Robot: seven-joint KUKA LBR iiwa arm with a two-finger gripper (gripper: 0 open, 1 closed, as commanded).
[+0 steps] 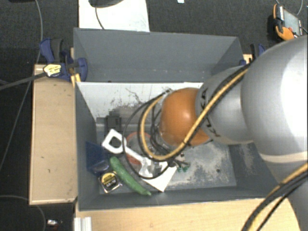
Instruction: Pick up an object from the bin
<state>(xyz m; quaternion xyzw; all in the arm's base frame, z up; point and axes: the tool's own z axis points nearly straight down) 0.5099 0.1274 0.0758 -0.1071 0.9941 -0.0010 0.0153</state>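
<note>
My gripper [147, 167] is low in the bin's front left part, mostly hidden under the arm's orange cover. It sits over a white card [162, 180] and the end of a long green pod-shaped thing [127, 176]. A reddish round thing [131, 140] lies just behind it, partly covered by cables. A white flat piece with a square hole [112, 141] lies to its left. Nothing shows as held.
A small yellow and black tape measure [109, 182] lies at the front left corner, with a dark blue thing [96, 156] beside it. A grey block [113, 119] rests by the back left. The arm covers the bin's right side.
</note>
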